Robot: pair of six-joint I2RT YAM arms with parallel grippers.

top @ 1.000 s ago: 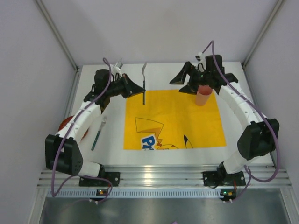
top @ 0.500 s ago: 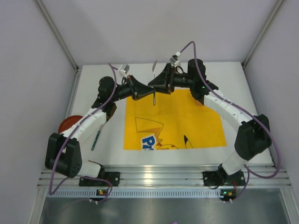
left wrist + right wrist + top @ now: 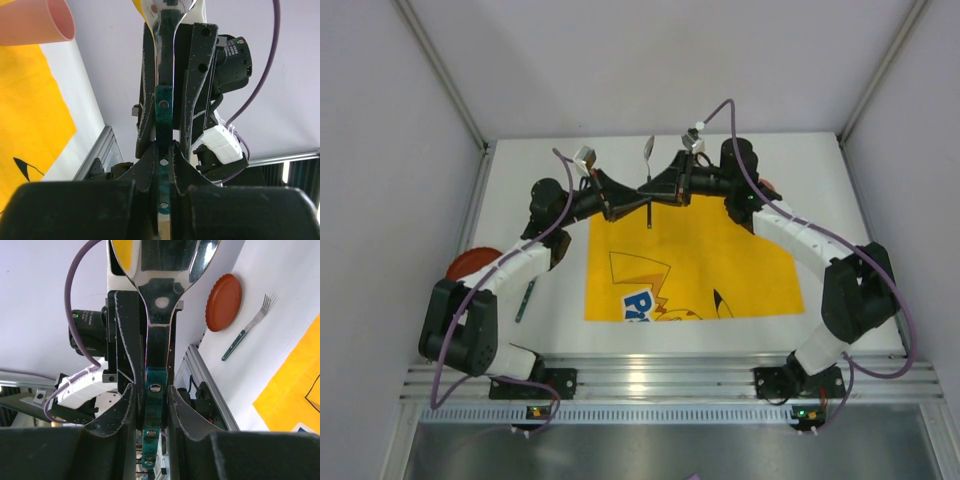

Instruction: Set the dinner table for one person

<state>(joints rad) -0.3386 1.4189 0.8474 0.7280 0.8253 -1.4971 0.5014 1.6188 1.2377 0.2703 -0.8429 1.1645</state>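
white dinner table (image 3: 560, 318) bears a yellow cloth (image 3: 720, 250), fork (image 3: 525, 298), red plate (image 3: 460, 267).

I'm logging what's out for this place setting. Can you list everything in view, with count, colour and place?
dinner table: one, plain white, under everything.
rail: one, ribbed silver, along the table's near edge.
cloth: one, yellow with a cartoon print, middle of the table.
spoon: one, silver bowl and teal handle, held by the cloth's far edge.
fork: one, silver with a teal handle, on the table left of the cloth.
plate: one, orange-red, at the table's left edge, partly hidden by the left arm.
cup: one, pink, far right, mostly hidden behind the right arm from above.
left arm, right arm: two, white and black.
left hand, right hand: two, black, both closed on the spoon's handle.
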